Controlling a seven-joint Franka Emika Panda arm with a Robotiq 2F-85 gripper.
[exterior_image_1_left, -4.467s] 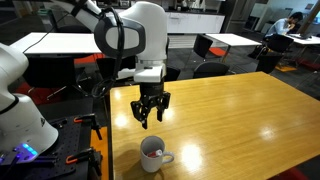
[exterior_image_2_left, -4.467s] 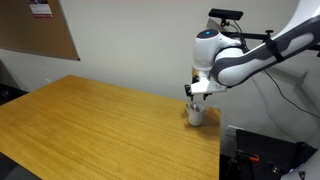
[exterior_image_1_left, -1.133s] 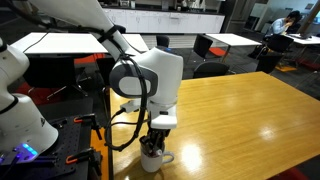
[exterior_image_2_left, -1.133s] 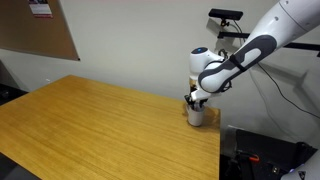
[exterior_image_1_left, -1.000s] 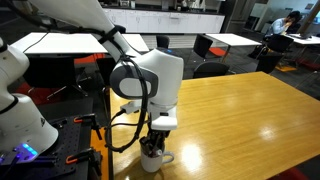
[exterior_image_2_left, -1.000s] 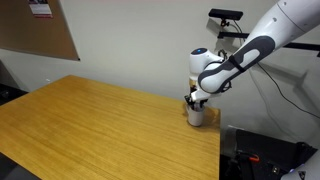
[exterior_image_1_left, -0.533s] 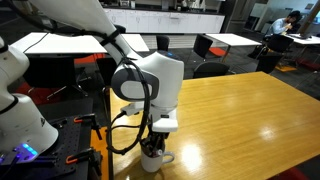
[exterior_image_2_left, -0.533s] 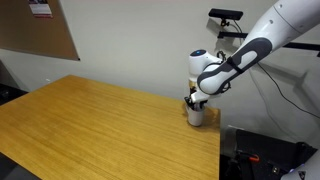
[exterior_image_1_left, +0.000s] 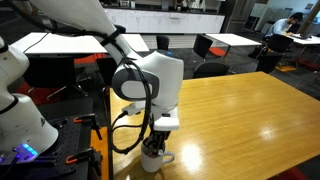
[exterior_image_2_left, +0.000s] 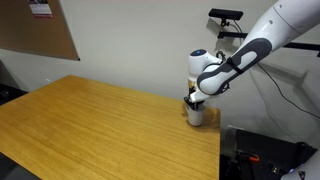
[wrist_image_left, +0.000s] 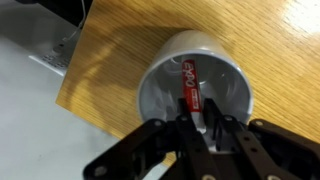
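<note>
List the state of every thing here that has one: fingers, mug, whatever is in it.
fingers: shut on the marker, reaching down into the mug.
marker: inside the mug, leaning against its wall, gripped at one end.
mug: upright on the table, close to the corner, not lifted.
table: wooden top, bearing the mug near its edge.

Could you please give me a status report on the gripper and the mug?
Gripper shut on red marker, down inside white mug. Mug upright near table corner. Nothing in the way.
</note>
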